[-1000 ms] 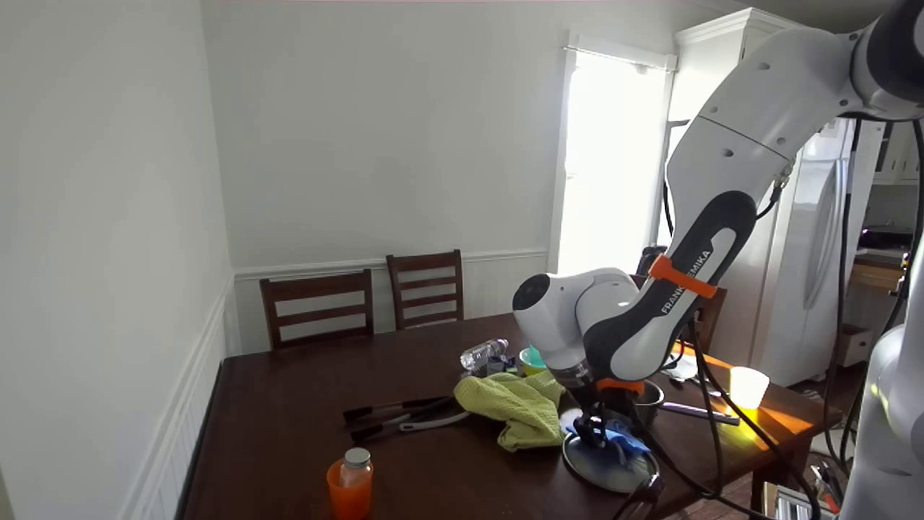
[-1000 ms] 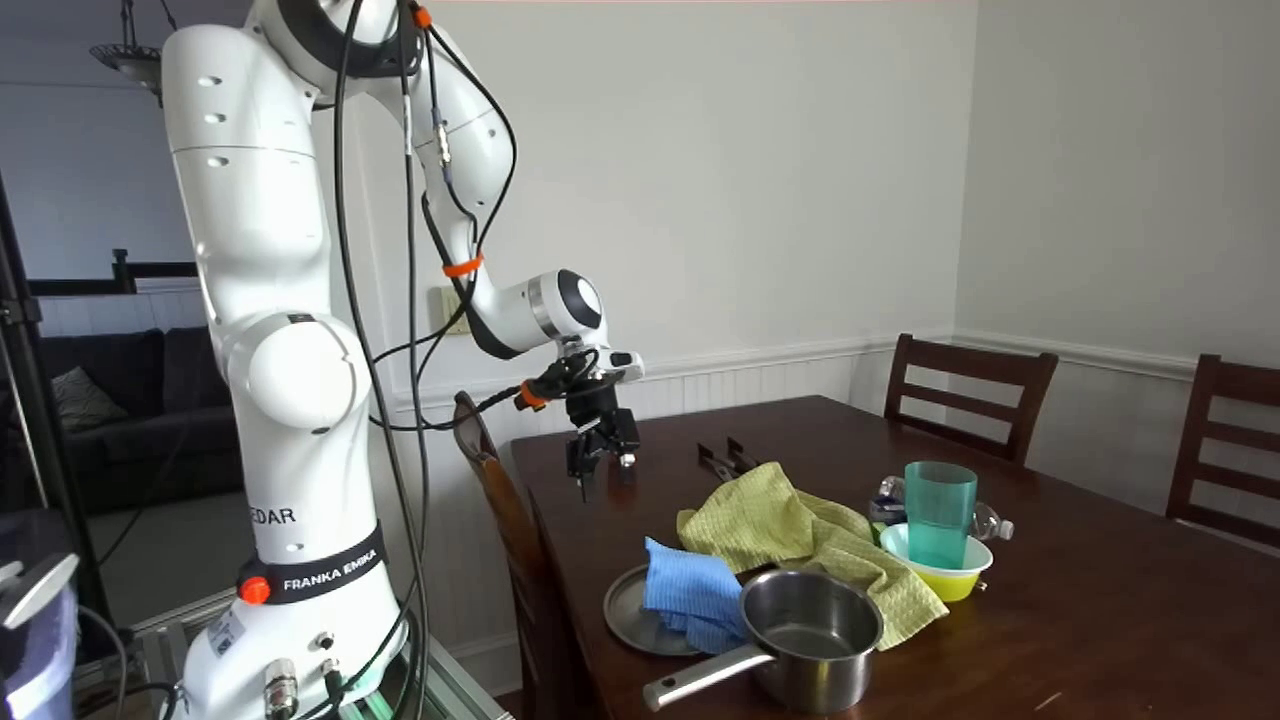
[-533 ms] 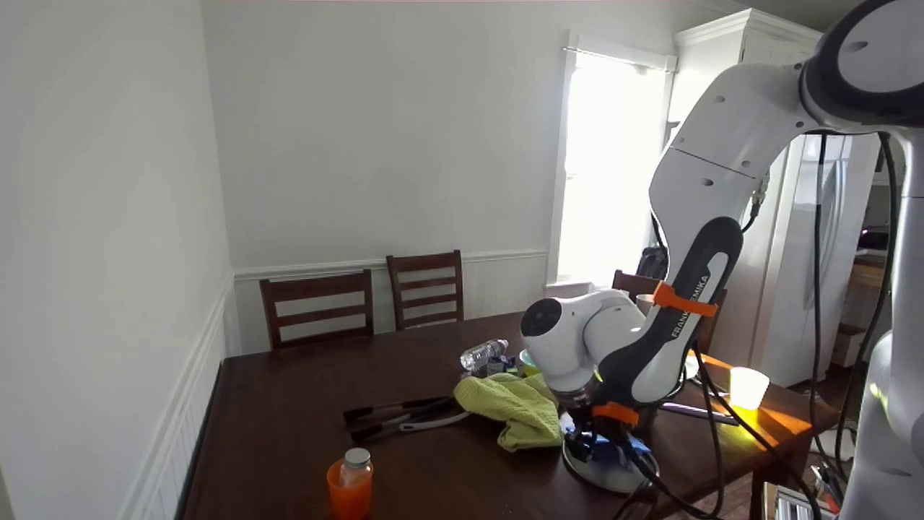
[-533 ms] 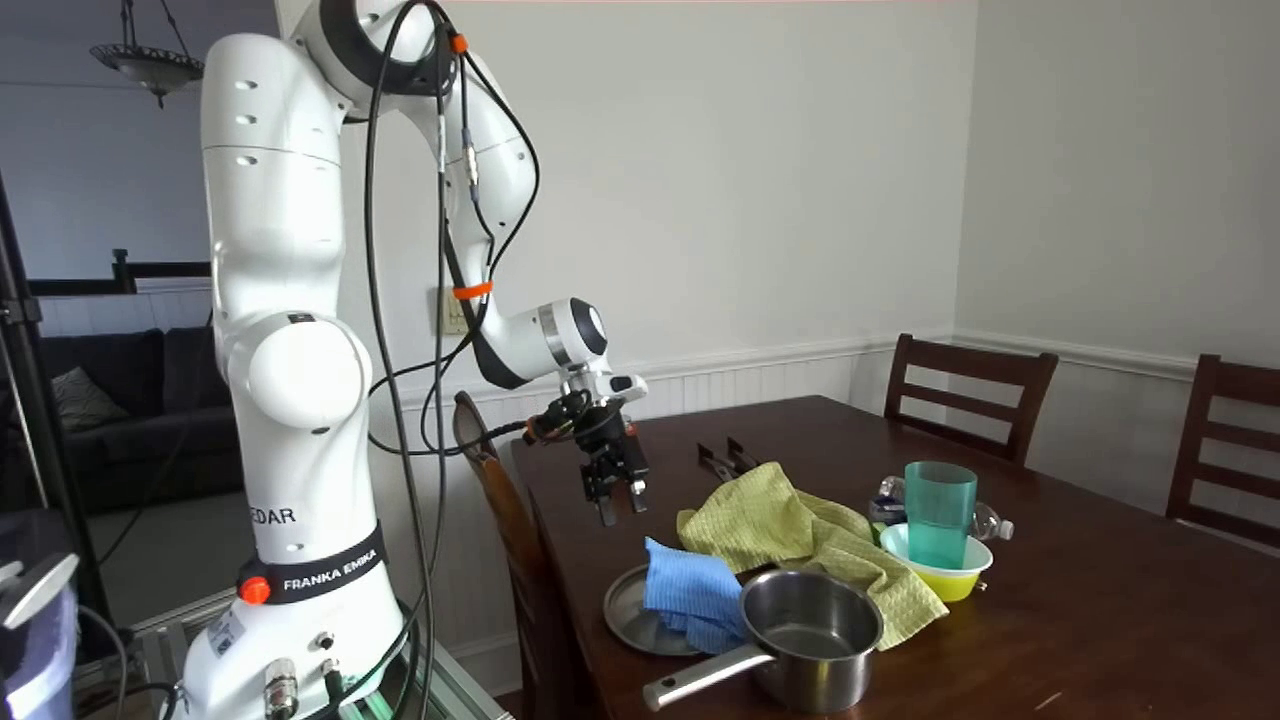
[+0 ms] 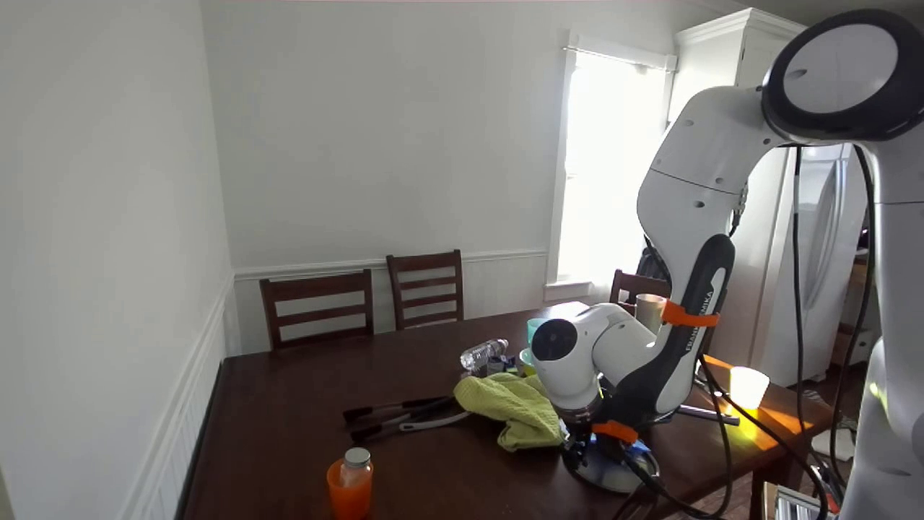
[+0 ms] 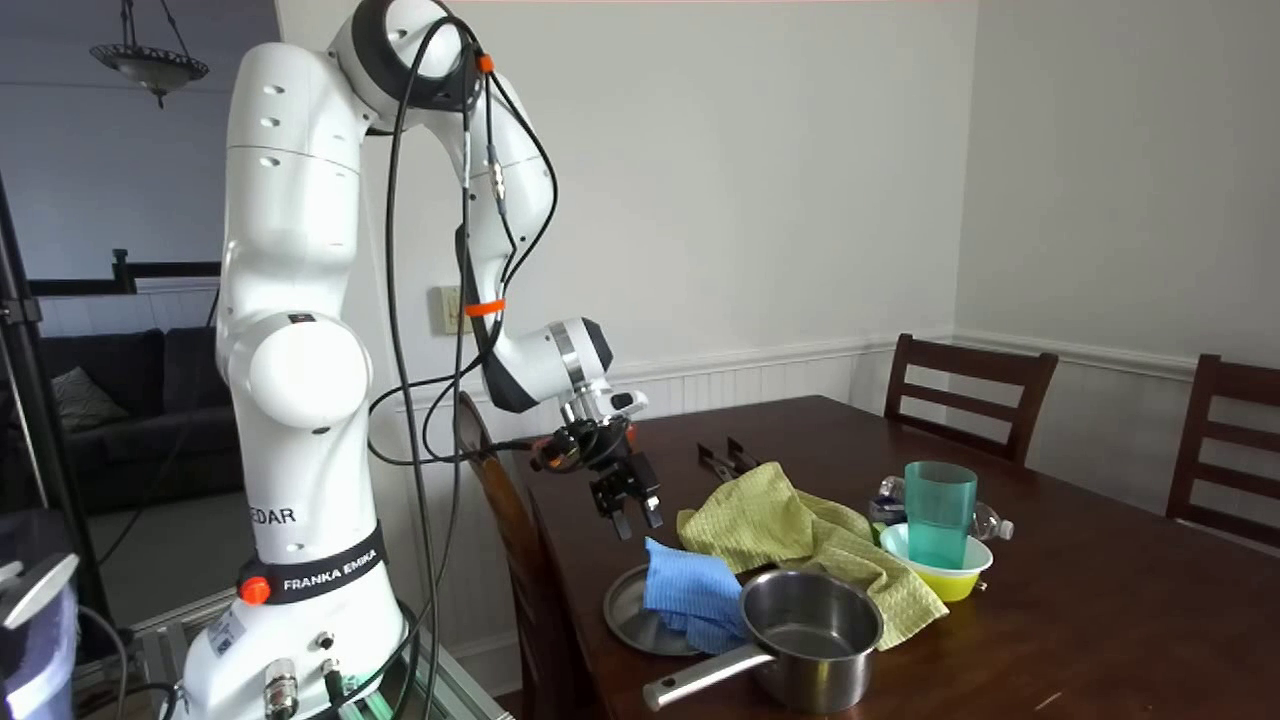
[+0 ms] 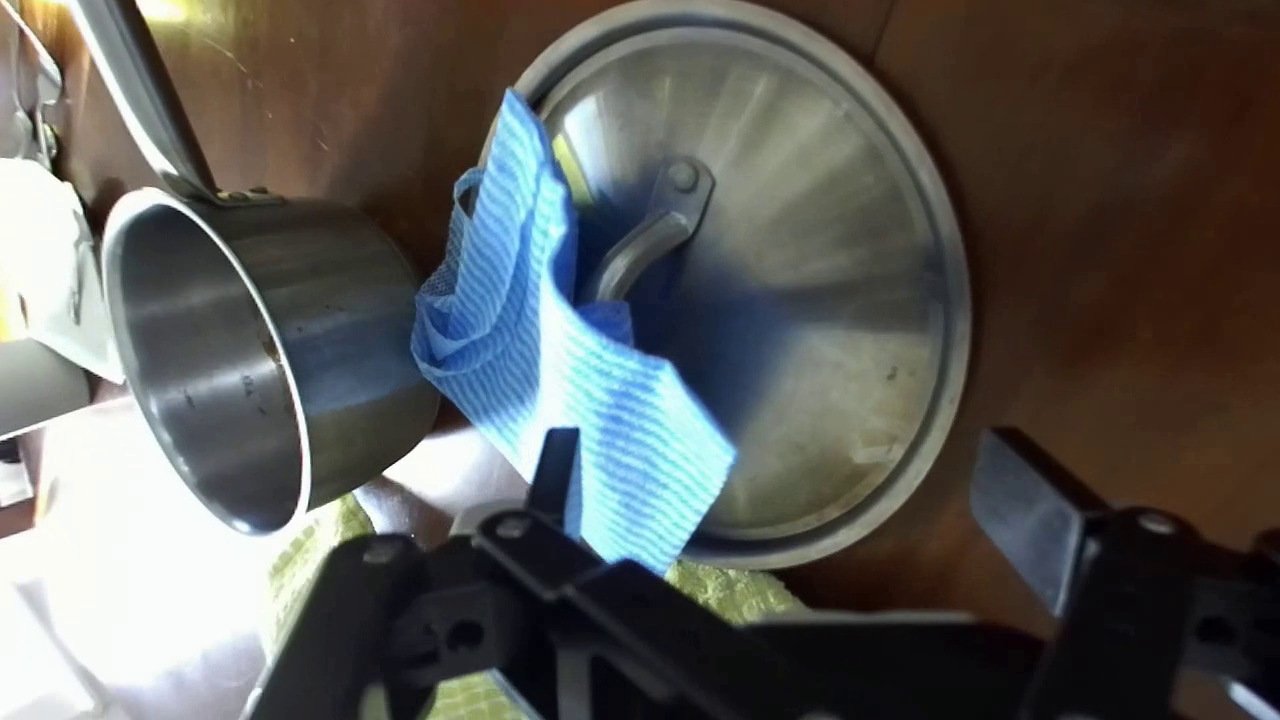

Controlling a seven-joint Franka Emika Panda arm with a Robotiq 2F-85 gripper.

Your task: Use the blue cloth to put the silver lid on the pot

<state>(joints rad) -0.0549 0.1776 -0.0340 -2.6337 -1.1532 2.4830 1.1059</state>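
Nearest in the wrist view, the gripper angles downward with its two fingers spread wide, nothing in their hold. Below, with a gap showing in an exterior view, the blue striped cloth lies crumpled over one side of the silver lid, hiding part of its riveted handle. The lid lies flat on the dark wooden table, off the stainless-steel saucepan, which stands upright just beside it; whether cloth and saucepan touch I cannot tell. In an exterior view a yellow-green dish towel is bunched behind both. Past it a teal tumbler stands in a white-and-yellow bowl, and a clear plastic bottle lies just beyond. Well apart from these, an orange cup holds a silver-capped jar. Farthest off, two dark wooden chairs stand by the pale wall
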